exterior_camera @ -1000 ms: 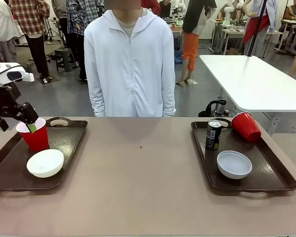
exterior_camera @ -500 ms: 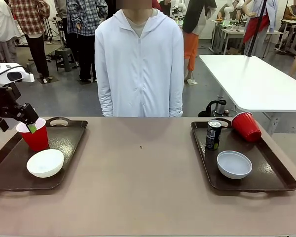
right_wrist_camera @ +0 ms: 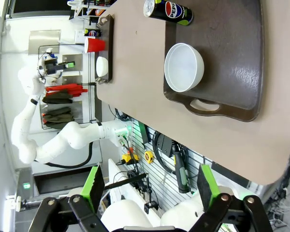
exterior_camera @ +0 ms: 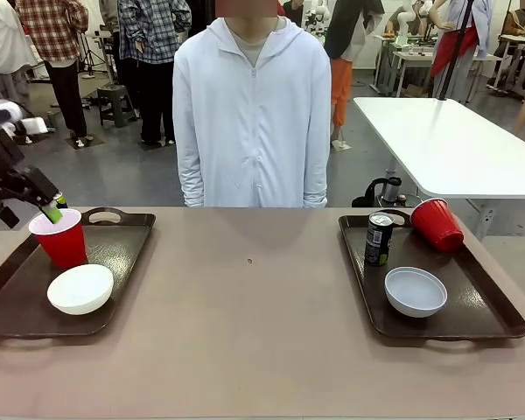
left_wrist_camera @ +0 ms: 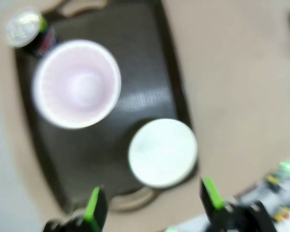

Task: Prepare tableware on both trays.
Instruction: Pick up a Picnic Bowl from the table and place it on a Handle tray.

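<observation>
The left arm comes in from the left edge, its black wrist tilted downward and its claw (exterior_camera: 51,208) raised, green-padded fingers (left_wrist_camera: 94,210) spread wide with nothing between them. The right claw (right_wrist_camera: 150,186) also stands wide apart and empty, its fingers (right_wrist_camera: 93,185) slanting well off straight down from high above.
</observation>
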Available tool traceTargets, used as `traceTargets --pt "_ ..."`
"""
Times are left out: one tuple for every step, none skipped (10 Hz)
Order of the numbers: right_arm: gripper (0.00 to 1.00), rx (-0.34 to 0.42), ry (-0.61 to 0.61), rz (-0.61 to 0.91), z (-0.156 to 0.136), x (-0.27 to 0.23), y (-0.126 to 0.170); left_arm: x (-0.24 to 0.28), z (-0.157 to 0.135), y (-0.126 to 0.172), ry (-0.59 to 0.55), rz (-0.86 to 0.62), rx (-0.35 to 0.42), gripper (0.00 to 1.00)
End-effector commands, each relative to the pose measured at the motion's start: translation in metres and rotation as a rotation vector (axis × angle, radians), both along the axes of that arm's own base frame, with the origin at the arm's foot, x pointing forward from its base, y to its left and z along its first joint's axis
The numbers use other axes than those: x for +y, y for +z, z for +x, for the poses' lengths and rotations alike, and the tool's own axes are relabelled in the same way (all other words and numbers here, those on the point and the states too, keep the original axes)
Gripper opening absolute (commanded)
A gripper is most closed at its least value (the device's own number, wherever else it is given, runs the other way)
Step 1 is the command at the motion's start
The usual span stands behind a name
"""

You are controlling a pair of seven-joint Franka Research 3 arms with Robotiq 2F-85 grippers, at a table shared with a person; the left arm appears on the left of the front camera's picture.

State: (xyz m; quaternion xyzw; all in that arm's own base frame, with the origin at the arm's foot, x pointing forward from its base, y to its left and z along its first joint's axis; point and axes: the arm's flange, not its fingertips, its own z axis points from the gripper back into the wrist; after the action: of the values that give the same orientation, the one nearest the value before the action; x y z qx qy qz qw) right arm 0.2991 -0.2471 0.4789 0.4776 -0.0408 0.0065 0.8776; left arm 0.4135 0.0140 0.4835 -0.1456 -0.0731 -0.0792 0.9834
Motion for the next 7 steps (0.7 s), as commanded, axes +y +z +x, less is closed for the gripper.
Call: traceTargets --pt "1.0 -0.004 0.0 0.011 -0.001 0.001 0.003 0.048 0.003 0.02 -0.085 -0.303 0.067 1.0" --pt "1.0 -0.004 0.0 0.011 -0.001 0.001 0.003 0.087 -0.002 0.024 -0.091 -0.466 0.073 1.0" --pt "1.0 -0.004 0.0 0.011 -0.001 0.001 0.003 0.123 -0.008 0.019 -0.083 -0.592 0.043 1.0" --pt "1.0 -0.004 0.0 0.011 -0.001 0.001 0.003 0.155 -0.013 0.011 -0.042 -0.735 0.017 1.0" --pt "1.0 -0.004 0.0 0.011 -0.001 0.001 0.003 0.18 -0.019 0.002 -0.006 -0.812 0.006 1.0" --pt "1.0 -0.004 0.0 0.011 -0.001 0.001 0.003 0.205 -0.023 -0.011 0.048 -0.883 0.012 1.0" --pt "1.0 -0.004 0.0 0.011 -0.001 0.001 0.003 0.219 -0.022 -0.022 0.098 -0.932 0.016 1.0"
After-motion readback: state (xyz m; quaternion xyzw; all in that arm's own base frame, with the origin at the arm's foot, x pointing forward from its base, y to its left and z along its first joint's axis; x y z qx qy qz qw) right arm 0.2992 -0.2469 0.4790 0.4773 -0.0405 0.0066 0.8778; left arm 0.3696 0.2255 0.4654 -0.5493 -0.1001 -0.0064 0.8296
